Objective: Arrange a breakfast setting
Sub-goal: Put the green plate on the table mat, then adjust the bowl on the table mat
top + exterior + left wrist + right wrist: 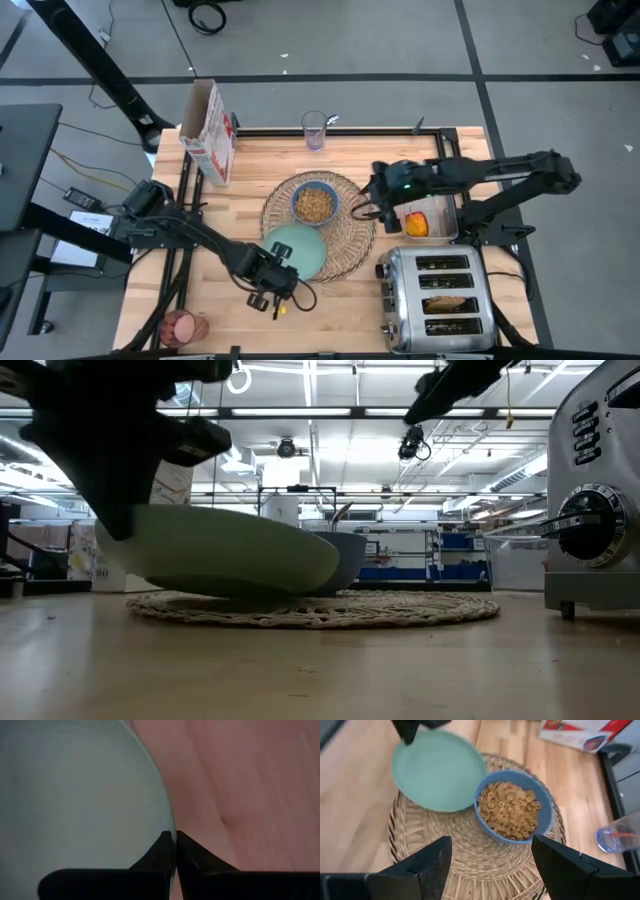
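The mint-green plate [300, 250] lies half over the near left part of the round wicker placemat [350, 235], tilted. My left gripper [274, 263] is shut on its near left rim. The blue bowl [315, 203], filled with cereal, sits on the placemat's middle, right beside the plate's far edge. My right gripper [490, 865] is open and empty above the placemat's right side [368, 206]. The apple [417, 224] lies in a clear plastic container. A toast slice [450, 300] sits in the toaster. The glass of pink drink [183, 325] stands at the near left corner. My left gripper pinches the plate's rim [169, 826] between its two fingers, right at its edge. The fingers come from the table's near left side. The held side is raised, and the plate's far side [300, 582] rests on the placemat [400, 608].
A cereal box [210, 135] stands at the far left. A clear glass [315, 130] stands at the far edge. The toaster [440, 300] fills the near right corner, and the clear plastic container lies beyond it. Bare wood [200, 260] lies left of the plate.
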Available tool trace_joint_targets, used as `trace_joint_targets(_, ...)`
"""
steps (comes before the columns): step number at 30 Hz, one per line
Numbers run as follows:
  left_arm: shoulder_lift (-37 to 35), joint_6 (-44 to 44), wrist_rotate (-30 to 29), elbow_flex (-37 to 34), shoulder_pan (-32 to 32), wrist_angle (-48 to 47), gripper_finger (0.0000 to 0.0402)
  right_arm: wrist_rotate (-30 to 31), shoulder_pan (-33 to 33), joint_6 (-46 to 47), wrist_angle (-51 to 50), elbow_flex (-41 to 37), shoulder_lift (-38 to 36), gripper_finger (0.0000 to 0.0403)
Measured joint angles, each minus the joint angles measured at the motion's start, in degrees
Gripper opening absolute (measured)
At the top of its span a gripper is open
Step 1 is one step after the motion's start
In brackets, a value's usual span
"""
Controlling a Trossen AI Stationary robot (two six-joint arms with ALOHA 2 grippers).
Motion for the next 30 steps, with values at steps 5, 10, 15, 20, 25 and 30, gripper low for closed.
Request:
trace_joint_targets(5, 0.2, 0.0, 0.4, 0.0, 1.4, 0.1, 0.002, -1.1, 0.0, -6.0, 0.1, 2.3, 8.9, 0.0262)
trace_joint_targets(10, -0.1, -0.1, 3.2, 0.0, 1.5, 0.5, 0.0035, -1.5, -0.2, -10.9, 1.7, 4.4, 17.4, 0.0247)
trace_joint_targets(15, -0.1, -1.1, 4.6, 0.0, 0.7, 0.4, 0.0076, -2.7, -0.8, -15.9, 5.4, 6.0, 23.8, 0.0232)
trace_joint_targets(20, -0.3, -2.0, 4.6, 0.0, 0.5, 0.2, 0.0116, -4.3, -3.0, -16.3, 5.8, 7.6, 29.2, 0.0211)
trace_joint_targets(25, -2.8, -7.2, 5.0, 0.0, 0.5, -1.8, 0.0135, -4.9, -4.6, -17.4, 7.6, 8.0, 32.3, 0.019)
trace_joint_targets(30, -8.2, -11.5, 5.1, 0.0, 0.5, -4.8, 0.0137, -6.7, -5.6, -19.6, 7.8, 8.0, 34.0, 0.0169)
